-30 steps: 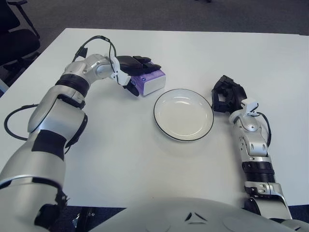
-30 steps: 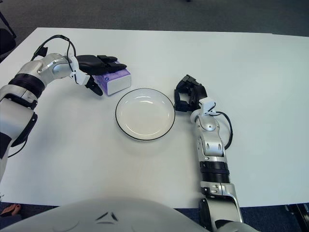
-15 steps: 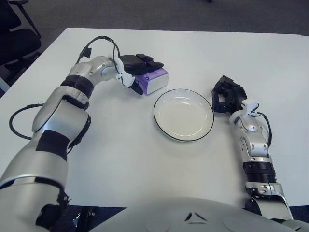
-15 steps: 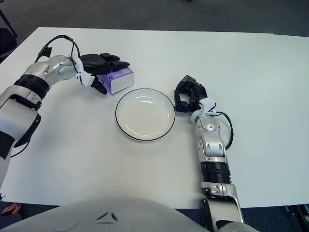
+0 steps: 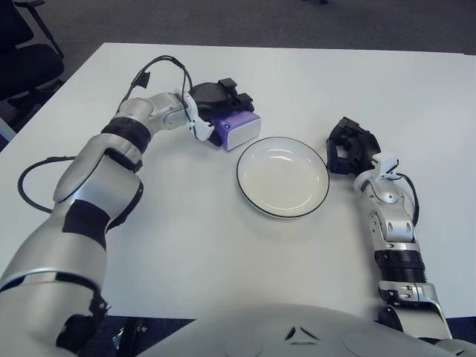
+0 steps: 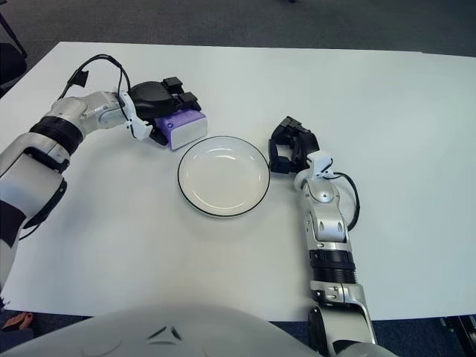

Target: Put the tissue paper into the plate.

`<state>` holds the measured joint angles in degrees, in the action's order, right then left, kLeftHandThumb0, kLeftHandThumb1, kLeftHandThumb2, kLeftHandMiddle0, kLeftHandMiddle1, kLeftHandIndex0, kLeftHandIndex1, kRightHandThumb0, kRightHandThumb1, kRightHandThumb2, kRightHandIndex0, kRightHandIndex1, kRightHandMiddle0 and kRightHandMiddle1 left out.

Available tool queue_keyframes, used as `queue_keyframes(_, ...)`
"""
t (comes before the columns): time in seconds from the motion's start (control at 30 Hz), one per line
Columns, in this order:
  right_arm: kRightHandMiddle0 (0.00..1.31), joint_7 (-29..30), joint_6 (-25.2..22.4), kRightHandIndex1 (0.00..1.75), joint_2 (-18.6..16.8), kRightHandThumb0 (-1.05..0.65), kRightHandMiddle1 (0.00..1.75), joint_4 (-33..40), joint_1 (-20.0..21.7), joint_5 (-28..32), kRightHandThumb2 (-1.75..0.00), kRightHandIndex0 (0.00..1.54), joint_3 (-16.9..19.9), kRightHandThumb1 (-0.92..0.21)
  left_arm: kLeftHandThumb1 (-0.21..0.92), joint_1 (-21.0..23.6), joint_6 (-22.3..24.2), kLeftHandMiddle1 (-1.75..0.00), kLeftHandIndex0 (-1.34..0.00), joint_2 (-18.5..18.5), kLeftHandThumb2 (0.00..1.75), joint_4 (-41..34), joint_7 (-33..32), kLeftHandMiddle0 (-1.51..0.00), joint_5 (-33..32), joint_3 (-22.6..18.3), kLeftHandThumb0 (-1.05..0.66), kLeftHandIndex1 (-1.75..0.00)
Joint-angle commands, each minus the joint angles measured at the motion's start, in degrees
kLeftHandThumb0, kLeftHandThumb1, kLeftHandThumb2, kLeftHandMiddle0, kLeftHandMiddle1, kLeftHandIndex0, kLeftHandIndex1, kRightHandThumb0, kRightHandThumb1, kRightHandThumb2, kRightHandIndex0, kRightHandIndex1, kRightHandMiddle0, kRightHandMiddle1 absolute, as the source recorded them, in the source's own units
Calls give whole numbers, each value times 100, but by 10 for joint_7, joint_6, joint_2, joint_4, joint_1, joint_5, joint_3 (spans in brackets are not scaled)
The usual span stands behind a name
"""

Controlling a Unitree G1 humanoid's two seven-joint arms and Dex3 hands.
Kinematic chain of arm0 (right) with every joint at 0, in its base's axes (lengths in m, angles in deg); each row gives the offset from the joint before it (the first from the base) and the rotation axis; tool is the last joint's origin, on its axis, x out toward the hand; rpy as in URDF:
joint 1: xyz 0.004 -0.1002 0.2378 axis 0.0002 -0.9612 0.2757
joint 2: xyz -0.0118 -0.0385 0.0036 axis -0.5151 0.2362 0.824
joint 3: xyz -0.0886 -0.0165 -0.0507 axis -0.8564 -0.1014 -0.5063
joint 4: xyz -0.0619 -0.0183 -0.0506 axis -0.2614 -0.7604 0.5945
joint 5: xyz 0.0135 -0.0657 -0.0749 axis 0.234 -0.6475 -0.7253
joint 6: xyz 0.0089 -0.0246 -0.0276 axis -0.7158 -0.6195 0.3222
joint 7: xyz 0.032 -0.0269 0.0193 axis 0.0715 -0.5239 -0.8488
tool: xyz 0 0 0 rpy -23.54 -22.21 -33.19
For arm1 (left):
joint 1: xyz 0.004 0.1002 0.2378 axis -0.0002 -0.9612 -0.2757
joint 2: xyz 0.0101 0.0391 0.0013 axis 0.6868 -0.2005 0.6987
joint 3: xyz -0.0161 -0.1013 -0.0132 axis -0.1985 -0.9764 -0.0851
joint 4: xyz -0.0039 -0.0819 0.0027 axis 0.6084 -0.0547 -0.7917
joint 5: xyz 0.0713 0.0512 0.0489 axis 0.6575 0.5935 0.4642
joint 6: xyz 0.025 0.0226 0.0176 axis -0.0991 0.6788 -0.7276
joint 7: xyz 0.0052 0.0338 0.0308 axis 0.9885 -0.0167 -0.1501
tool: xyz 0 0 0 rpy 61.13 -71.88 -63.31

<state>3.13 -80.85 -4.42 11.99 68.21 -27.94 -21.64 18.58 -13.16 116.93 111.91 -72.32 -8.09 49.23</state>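
Observation:
A purple and white tissue pack [image 5: 238,128] sits on the white table just up-left of the plate. My left hand [image 5: 217,100] lies over its top and far side with the fingers curled around it. The white plate with a dark rim [image 5: 282,176] is empty at the table's middle. My right hand [image 5: 348,145] rests on the table just right of the plate, fingers curled, holding nothing.
The white table [image 5: 223,245] has its far edge and left corner in view. A black office chair [image 5: 22,52] stands off the table's left corner. A black cable [image 5: 160,68] loops over my left wrist.
My left hand's fingers have curled down around the tissue pack, and the pack has shifted slightly toward the plate. The right hand has not moved.

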Motion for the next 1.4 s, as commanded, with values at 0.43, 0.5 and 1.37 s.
queue_keyframes(0.43,63,-18,-48,175,-24,-49,175,-30,-120,16,-134,118,-12,-30,0,-23,45,-154,-66,-20,160,73,-124,-88,63,75,0,-175)
queue_keyframes(0.5,63,-19,-50,175,-24,-48,175,-29,-120,17,-134,118,-12,-30,1,-23,46,-154,-65,-19,160,74,-125,-88,59,75,0,-175)
queue_keyframes(1.37,62,-29,-61,175,-12,-48,175,-33,-115,24,-133,120,-17,-31,-8,-5,-25,-146,-71,57,167,12,-19,-99,-80,-36,0,-175)
